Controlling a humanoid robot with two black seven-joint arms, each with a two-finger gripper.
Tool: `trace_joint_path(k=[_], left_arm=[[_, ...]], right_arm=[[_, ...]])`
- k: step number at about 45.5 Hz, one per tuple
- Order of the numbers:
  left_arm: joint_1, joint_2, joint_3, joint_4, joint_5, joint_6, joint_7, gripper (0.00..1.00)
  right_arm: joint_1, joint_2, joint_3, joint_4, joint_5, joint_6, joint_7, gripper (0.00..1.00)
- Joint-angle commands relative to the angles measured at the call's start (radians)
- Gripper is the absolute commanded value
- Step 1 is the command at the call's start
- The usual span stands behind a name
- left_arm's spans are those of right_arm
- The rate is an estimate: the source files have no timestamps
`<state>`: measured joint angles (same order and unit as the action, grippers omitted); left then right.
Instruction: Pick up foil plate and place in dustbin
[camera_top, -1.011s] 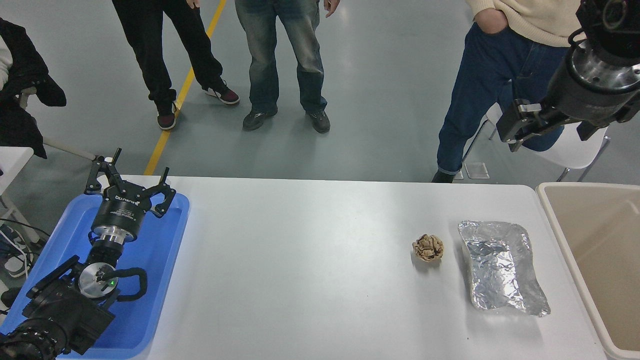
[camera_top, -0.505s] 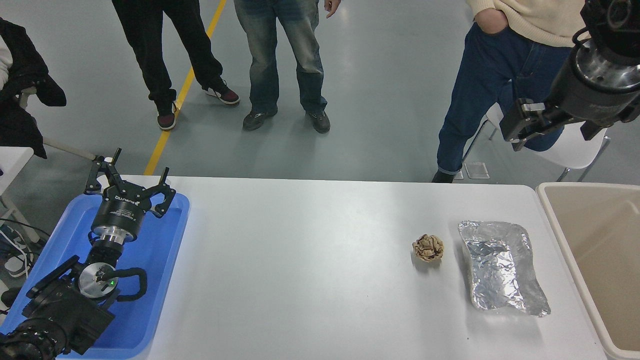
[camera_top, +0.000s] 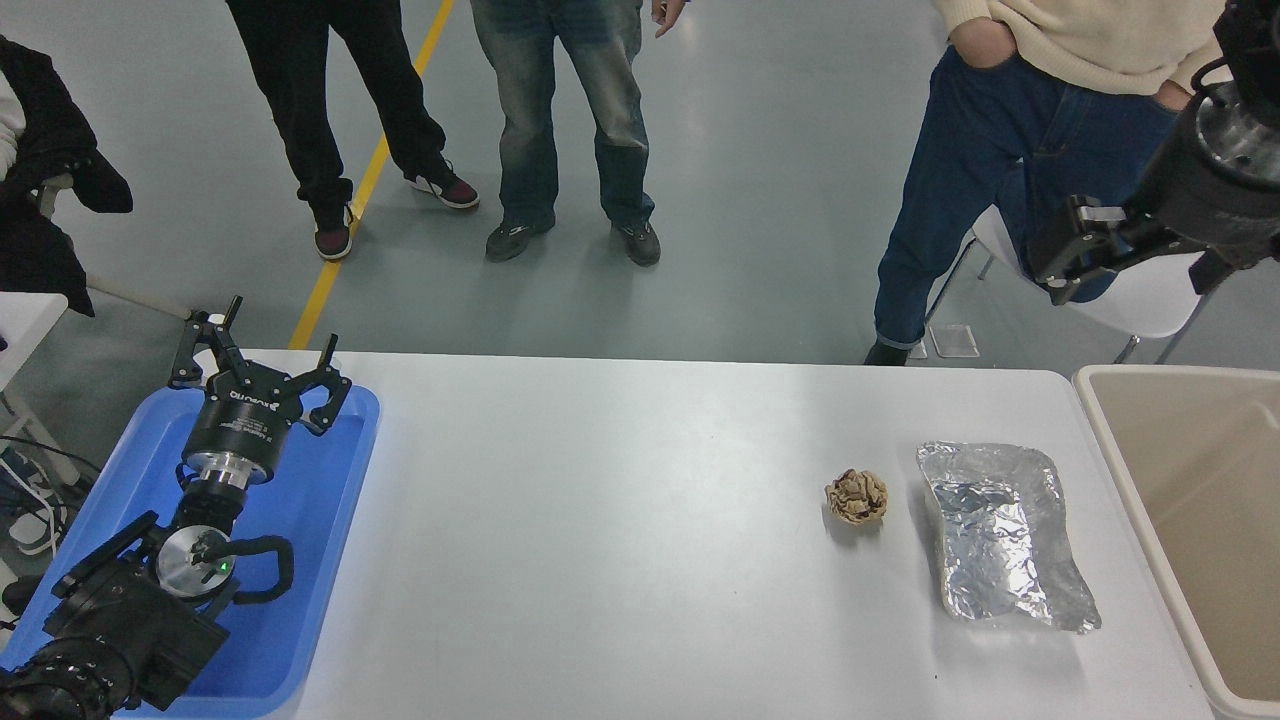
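Observation:
The foil plate (camera_top: 1000, 535), a crinkled silver tray, lies flat on the white table (camera_top: 600, 520) at the right, just left of the dustbin. The dustbin (camera_top: 1100, 410), beige with a tan inside, stands at the table's right end. My right gripper (camera_top: 1068, 270) hangs high at the upper right, far above and behind the plate and holding nothing that shows. My left gripper (camera_top: 258, 350) is open and empty, parked over the blue tray at the lower left.
A small crumpled brown paper ball (camera_top: 856, 496) lies just left of the foil plate. A flat blue tray (camera_top: 330, 560) sits under the left arm. Several people (camera_top: 560, 120) stand beyond the table's far edge, and a white chair (camera_top: 1140, 300) stands behind the right arm.
My right arm has moved to the right, toward the picture's edge, still held high. The foil plate, paper ball and left arm have not moved.

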<state>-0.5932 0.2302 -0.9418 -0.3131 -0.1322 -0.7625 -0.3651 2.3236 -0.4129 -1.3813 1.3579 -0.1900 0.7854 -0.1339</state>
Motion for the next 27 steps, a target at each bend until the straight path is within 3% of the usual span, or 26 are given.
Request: trace_joint_path(k=[1, 7, 22, 27], left_arm=[[0.0, 0.0, 0.0, 0.0, 0.0, 0.0, 0.0, 1.0], [0.0, 0.0, 0.0, 0.0, 0.0, 0.0, 0.0, 1.0], [0.001, 0.0, 0.0, 0.0, 0.0, 0.0, 0.0, 1.0], [0.0, 0.0, 0.0, 0.0, 0.0, 0.0, -0.001, 1.0]], right_arm=[[-0.119, -0.058, -0.015, 0.001, -0.091, 0.0, -0.001, 1.0], [-0.202, -0.067, -0.007, 0.003, -0.146, -0.021, 0.0, 1.0], [-0.408, -0.109, 0.001, 0.001, -0.232, -0.497, 0.0, 1.0], [-0.473, -0.109, 0.036, -0.002, -0.273, -0.531, 0.0, 0.89]])
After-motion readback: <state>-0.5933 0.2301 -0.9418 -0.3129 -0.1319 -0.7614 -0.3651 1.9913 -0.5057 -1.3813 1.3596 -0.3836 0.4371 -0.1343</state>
